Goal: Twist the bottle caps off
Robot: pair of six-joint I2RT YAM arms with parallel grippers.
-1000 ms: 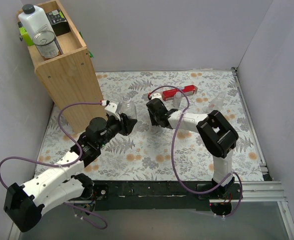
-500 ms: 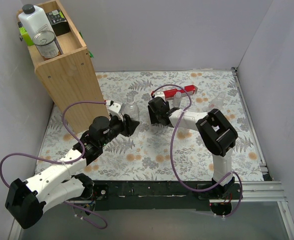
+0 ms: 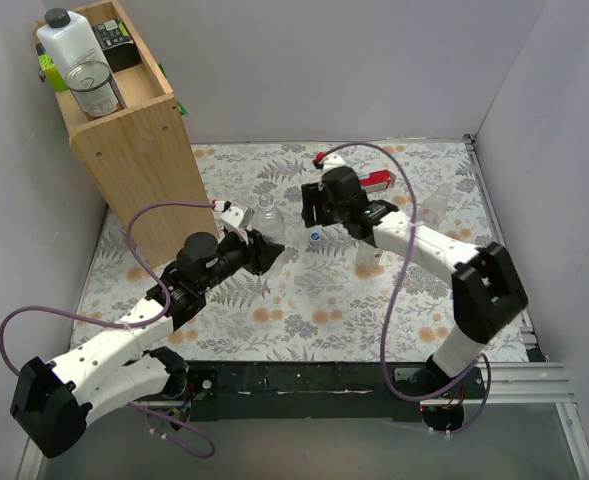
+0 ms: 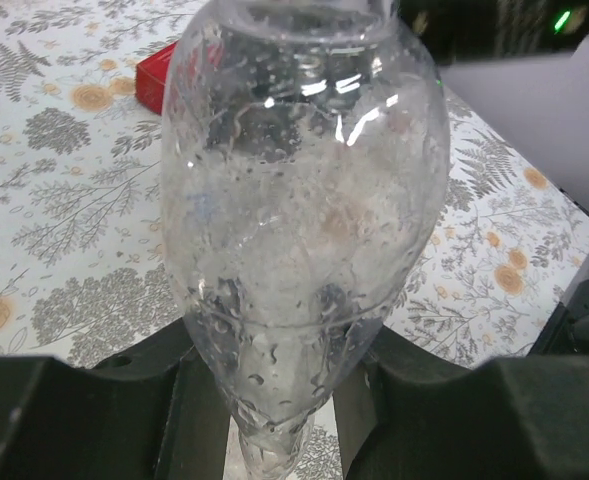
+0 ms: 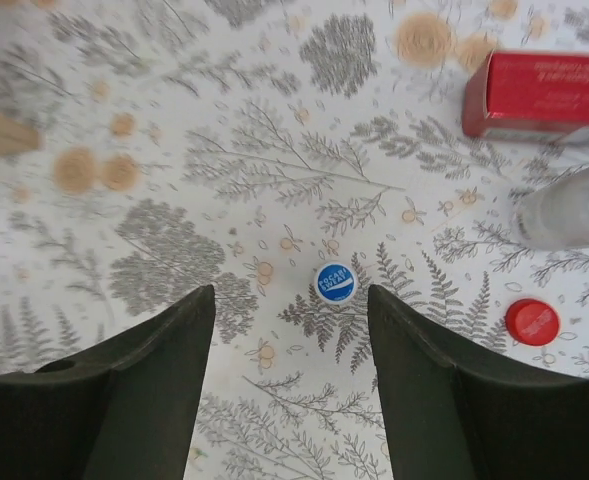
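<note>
Okay, the floral bench (image 3: pixel 304 300) carries everything, with a wooden shelf (image 3: pixel 139 150) off to the far left of the left gripper (image 3: pixel 261 243). That gripper is clamped on the lower body of a clear bottle (image 4: pixel 304 200), which stands upright with its long axis vertical. The neck is cut off in the left wrist view, and from above it looks capless, though I can't be sure.

The right gripper (image 5: pixel 291 292) hangs over the bench just right of that bottle, jaws spread wide and holding nothing. A red box (image 5: pixel 549 90) lies ahead and to its right. A second bottle (image 5: pixel 564 215) sits to its right, between box and red cap.

A blue cap (image 5: pixel 335 282) lies loose on the bench straight below the right gripper, between its fingers and a bit toward the right one. A red cap (image 5: pixel 531 322) sits further right, outside the right finger. I can't tell whether it is on a bottle neck or lying on the bench.

The blue cap looks done. The red one is likely next; it lies to the right, so the right arm is clearly nearer. It would need to shift right and centre over the cap.
</note>
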